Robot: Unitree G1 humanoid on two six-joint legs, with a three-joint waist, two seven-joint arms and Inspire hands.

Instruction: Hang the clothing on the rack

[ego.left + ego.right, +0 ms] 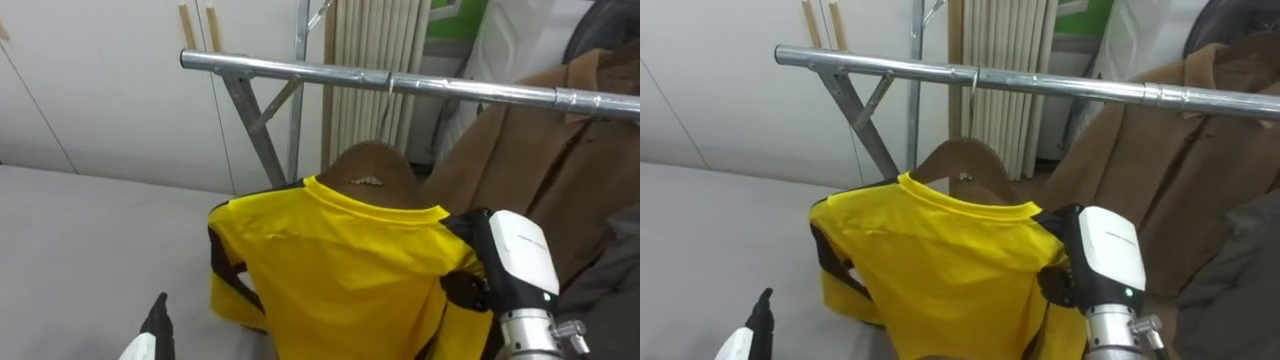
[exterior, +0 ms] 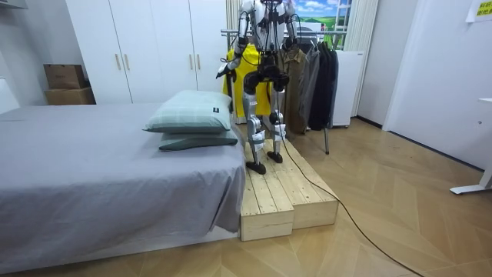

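- Your yellow shirt (image 1: pixel 340 270) sits on a brown wooden hanger (image 1: pixel 375 165) at the centre of the eye view, just under the metal rail (image 1: pixel 300 70). The hanger's thin hook appears to be over the rail at 12 o'clock.
- Your right hand (image 1: pixel 515 255) is at 4 o'clock, against the shirt's shoulder. Its fingers are tucked into the cloth, so you cannot tell whether they grip.
- Your left hand (image 1: pixel 155 325) shows at 7 o'clock, clear of the shirt, and its fingers are too little seen to judge.
- Expect light, limp, slightly slick fabric that can slide off the hanger. Hold the stiff hanger shoulder through the cloth, not the loose hem.
- A brown coat (image 1: pixel 530 160) hangs close by at 2 o'clock, so leave room.
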